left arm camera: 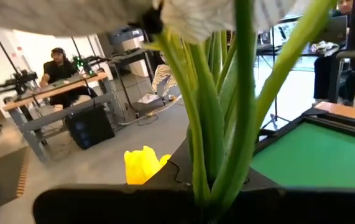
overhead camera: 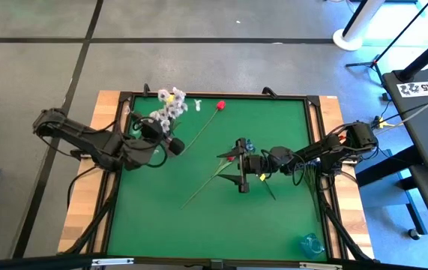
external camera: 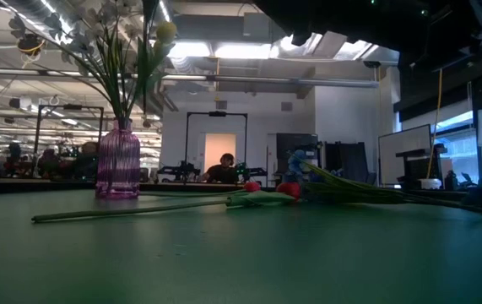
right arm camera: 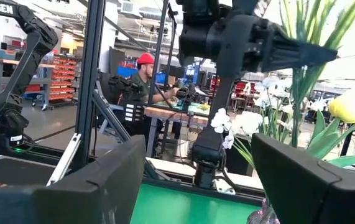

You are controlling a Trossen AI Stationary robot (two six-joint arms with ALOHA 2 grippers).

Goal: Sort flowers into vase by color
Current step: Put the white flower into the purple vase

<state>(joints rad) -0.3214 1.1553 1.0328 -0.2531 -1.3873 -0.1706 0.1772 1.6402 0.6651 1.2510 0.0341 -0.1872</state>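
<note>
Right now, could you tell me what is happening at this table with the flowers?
The robot is sorting artificial flowers into a purple vase at the mat's far left corner. The left tool is shut beside the white and yellow bunch already in the vase, with green stems showing right in front of its camera. The right tool hangs open mid-table over a red tulip lying on the green mat. Another red tulip lies near the far edge.

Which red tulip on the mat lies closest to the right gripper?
The red tulip at mid-table, its head right beside the open right gripper. The other red tulip lies farther off, near the far edge.
</note>
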